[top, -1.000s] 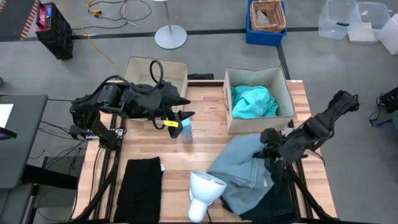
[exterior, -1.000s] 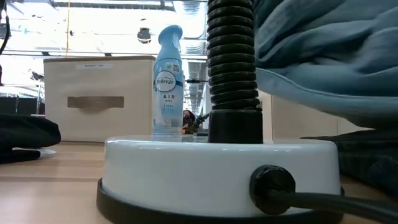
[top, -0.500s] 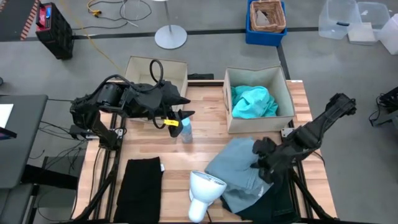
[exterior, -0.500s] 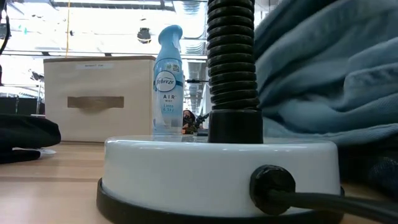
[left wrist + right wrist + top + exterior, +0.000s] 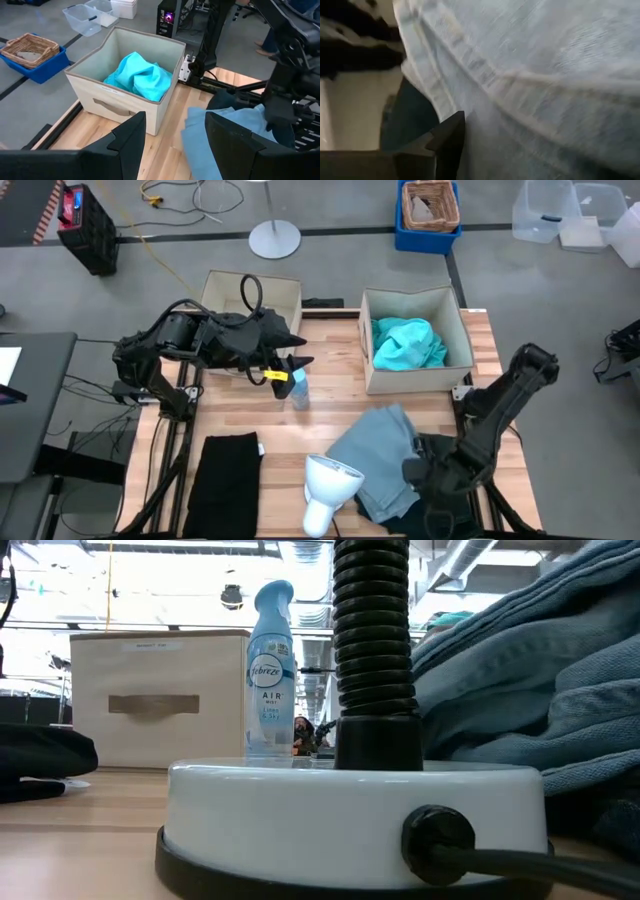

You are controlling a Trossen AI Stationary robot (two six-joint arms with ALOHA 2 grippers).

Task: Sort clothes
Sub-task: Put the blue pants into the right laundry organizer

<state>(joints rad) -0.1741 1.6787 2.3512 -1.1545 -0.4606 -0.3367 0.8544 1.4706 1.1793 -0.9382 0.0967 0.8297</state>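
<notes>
Grey-blue garment has dropped flat; right gripper fingers now apart, left's open.

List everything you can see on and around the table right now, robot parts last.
grey-blue garment: one, muted blue, heaped on the table near the lamp
turquoise garment: one, bright turquoise, inside the right box
black garment: one, black, flat at the table's front left
dark garment: one, teal-black, under the grey-blue one
fabric boxes: two, beige, at the back
spray bottle: one, pale blue, mid-table
lamp: one, white, front centre
left gripper: open, above the bottle
right gripper: at the grey-blue garment's edge
</notes>
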